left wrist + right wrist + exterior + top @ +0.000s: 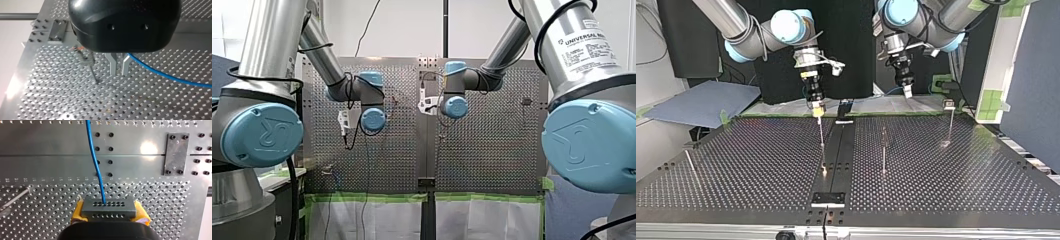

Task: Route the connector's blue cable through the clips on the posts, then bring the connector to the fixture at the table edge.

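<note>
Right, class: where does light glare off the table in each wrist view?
Right wrist view: a glare patch on the table, beside the bolted plate, beyond the connector. Left wrist view: glare washes the table's edge, away from the blue cable.

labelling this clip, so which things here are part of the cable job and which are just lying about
Job: connector; blue cable; posts; fixture.
Lying about: grey sheet; green tape; screwed plate.
</note>
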`<move>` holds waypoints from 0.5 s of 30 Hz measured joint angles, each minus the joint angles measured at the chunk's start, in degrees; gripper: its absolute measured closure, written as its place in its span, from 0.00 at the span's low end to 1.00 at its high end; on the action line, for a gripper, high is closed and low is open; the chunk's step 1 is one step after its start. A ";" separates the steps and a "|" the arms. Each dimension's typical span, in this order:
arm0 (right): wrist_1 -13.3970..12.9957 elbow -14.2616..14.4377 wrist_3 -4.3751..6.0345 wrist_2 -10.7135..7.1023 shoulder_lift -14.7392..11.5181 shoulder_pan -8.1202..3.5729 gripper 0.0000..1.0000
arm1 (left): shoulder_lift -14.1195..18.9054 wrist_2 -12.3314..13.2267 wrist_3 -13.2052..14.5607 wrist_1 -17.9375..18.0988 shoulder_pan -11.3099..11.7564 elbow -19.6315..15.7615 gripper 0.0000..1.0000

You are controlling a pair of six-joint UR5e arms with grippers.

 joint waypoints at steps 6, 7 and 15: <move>1.34 -1.50 0.00 -0.48 -0.01 -0.77 1.00 | 0.38 1.11 -0.03 -2.85 1.16 2.62 0.87; 1.57 -1.78 0.00 -0.65 -0.01 -0.91 1.00 | 0.38 1.47 -0.05 -3.18 1.33 2.92 0.87; 2.75 -3.54 0.03 -2.19 0.01 -1.73 1.00 | 0.38 4.74 0.00 -5.79 3.12 5.22 0.87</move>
